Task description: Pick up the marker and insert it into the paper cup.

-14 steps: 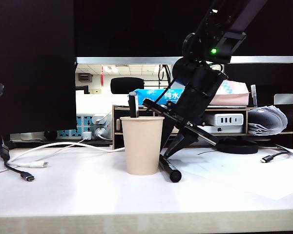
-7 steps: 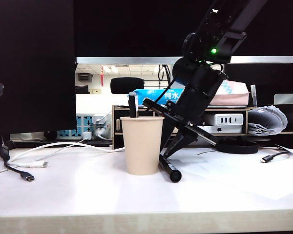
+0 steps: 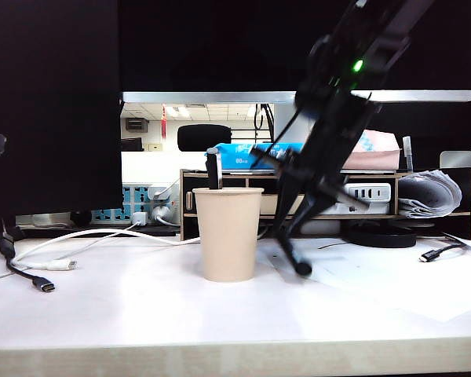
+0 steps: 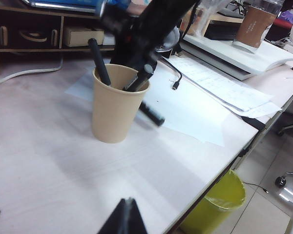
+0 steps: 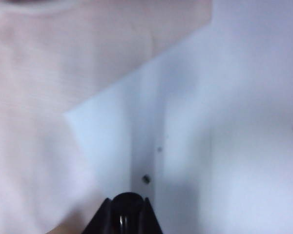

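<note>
Right end effector (image 3: 292, 250) clamped on the marker (image 3: 292, 255), just right of the paper cup (image 3: 228, 233). Left end effector (image 4: 125, 219) idle, fully closed. Risk: slanted marker striking the rim, toppling cup.

The paper cup (image 3: 228, 233) is showing a matt beige paper wall, smooth and unprinted, with a rolled rim. The counter (image 3: 141, 314) is looking like pale wood-grain laminate with a soft sheen, and a smooth white paper sheet (image 4: 195, 112) is lying flat on it. The marker (image 3: 293, 257) is appearing as black plastic, slightly glossy at its rounded end, though blur is making this uncertain. The right gripper (image 5: 127, 214) is showing dark matt fingers (image 5: 103, 219), seemingly plastic. A white cable (image 3: 102, 236) is looking smooth and rubbery.
</note>
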